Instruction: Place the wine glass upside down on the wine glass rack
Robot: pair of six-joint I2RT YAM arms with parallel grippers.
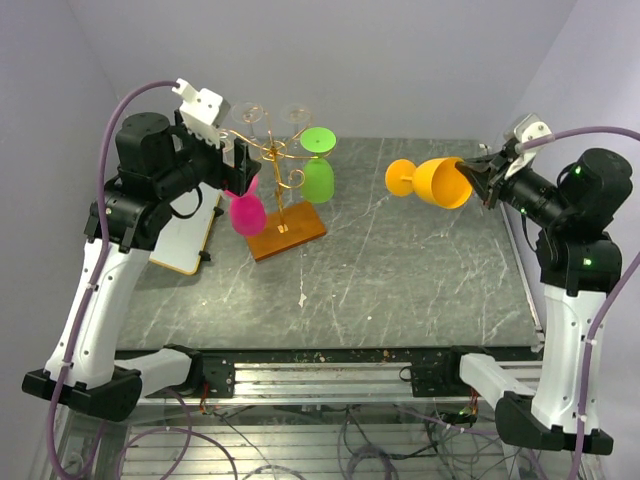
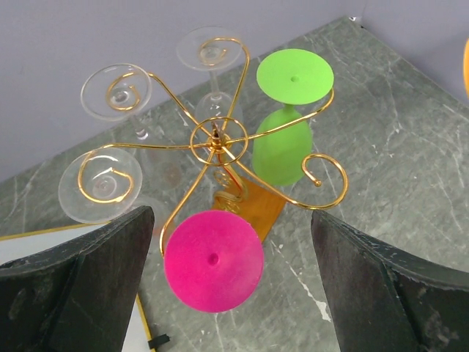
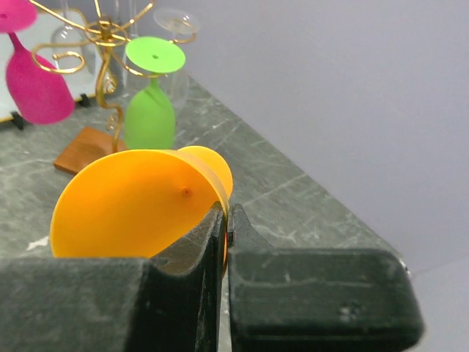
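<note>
An orange wine glass (image 1: pixel 440 182) hangs on its side in the air over the right of the table, foot toward the rack. My right gripper (image 1: pixel 478 180) is shut on its bowl rim (image 3: pixel 139 205), one finger inside and one outside. The gold wire rack (image 1: pixel 272 150) stands on its wooden base (image 1: pixel 290 232) at the back left. Upside down on it hang a pink glass (image 2: pixel 213 260), a green glass (image 2: pixel 284 147) and clear glasses (image 2: pixel 116 92). One curled arm (image 2: pixel 326 172) carries nothing. My left gripper (image 2: pixel 231 216) is open just above the pink glass's foot, touching nothing.
A white board with a yellow edge (image 1: pixel 185 240) lies at the table's left side, under my left arm. A metal rail (image 1: pixel 330 375) runs along the near edge. Pale walls close the back and both sides.
</note>
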